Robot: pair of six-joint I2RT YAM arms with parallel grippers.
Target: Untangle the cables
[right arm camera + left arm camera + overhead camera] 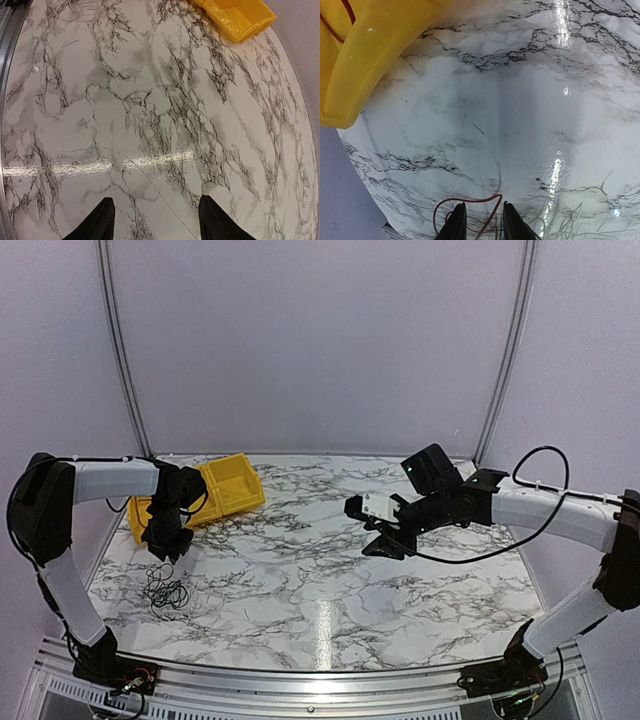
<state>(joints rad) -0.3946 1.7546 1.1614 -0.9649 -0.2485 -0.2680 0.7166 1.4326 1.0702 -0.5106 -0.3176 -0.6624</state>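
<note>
Left gripper [483,207]: pointed down at the table [320,580], jaws parted by a narrow gap and clamped on nothing visible. A loop of red wire [470,201] lies on the marble between the two fingertips; whether either pad touches it cannot be told. Pale strands [570,222] lie just to one side of the fingers. In the overhead view these belong to the cables [166,592], a small loose tangle of thin dark wires on the near left part of the table, directly beneath this gripper. A yellow bin [225,492] stands close behind the left wrist at the table's far left, its corner near the gripper but apart from the tangle. Right gripper [156,220]: held above the right-centre of the table, well apart from the cables, jaws partly open and empty. A fine dark line [150,181] crosses the marble ahead of it; wire or surface mark cannot be told.
</note>
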